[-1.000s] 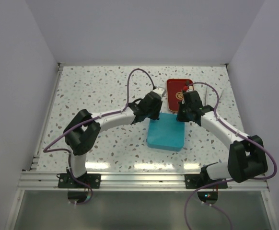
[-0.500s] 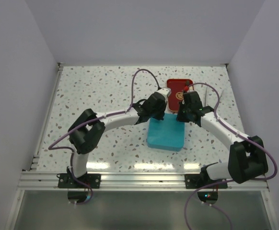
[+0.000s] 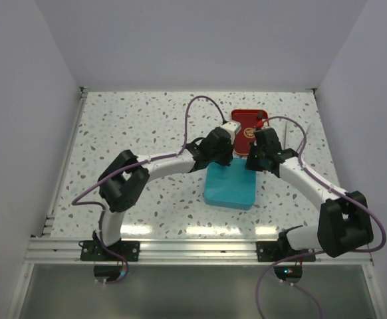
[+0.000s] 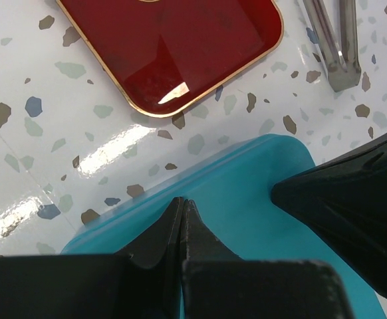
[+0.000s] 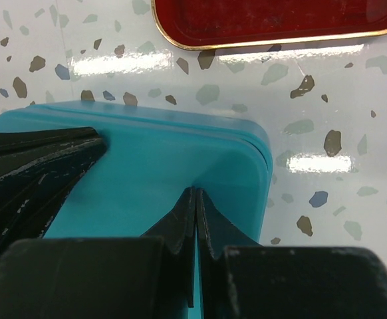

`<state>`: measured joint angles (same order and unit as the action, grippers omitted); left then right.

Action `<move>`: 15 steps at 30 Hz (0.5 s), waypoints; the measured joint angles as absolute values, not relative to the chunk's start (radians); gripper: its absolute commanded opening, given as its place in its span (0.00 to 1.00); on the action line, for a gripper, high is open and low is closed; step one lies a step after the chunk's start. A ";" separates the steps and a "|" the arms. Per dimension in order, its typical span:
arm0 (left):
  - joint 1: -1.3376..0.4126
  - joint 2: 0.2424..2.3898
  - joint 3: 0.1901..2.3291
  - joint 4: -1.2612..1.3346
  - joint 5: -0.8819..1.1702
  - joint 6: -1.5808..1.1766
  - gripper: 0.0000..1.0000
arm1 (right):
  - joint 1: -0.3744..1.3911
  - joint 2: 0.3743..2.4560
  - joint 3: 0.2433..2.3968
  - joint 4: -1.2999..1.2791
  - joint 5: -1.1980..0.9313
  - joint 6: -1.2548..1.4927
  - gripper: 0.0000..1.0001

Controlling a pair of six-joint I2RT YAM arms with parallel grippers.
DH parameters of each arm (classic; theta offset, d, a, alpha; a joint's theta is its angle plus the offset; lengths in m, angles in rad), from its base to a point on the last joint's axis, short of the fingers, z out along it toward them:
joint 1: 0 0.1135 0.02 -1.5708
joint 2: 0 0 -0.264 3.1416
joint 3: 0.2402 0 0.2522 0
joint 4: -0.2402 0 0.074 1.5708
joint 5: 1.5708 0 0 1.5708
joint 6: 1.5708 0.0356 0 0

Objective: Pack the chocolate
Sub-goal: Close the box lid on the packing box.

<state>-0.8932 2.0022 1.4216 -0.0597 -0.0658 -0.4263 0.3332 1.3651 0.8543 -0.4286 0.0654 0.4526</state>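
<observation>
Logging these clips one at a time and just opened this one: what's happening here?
Both arms reach over the closed teal box. The left gripper and the right gripper each have their jaws shut and hold nothing. Their tips are down at the far edge of the box's lid, but whether they touch it is unclear. Just beyond lies the red tray, with metal tongs beside it. A chocolate is in the tray.

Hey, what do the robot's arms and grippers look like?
The left arm and right arm have white links, bulky black joints and looping purple cables. The left gripper and right gripper are black, tapering to points.
</observation>
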 measured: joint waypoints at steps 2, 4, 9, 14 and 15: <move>-0.893 2.006 1.423 -0.053 -0.059 -0.426 0.00 | 0.333 1.358 0.849 -0.430 0.065 0.455 0.00; -0.894 2.011 1.423 -0.041 -0.052 -0.426 0.00 | 0.333 1.351 0.845 -0.439 0.065 0.457 0.00; -0.894 2.024 1.428 -0.012 -0.025 -0.426 0.00 | 0.333 1.346 0.845 -0.450 0.065 0.463 0.00; -0.899 2.032 1.429 0.007 -0.010 -0.426 0.00 | 0.333 1.334 0.838 -0.462 0.063 0.472 0.00; -0.900 2.032 1.429 0.009 -0.007 -0.426 0.00 | 0.333 1.333 0.837 -0.465 0.062 0.473 0.00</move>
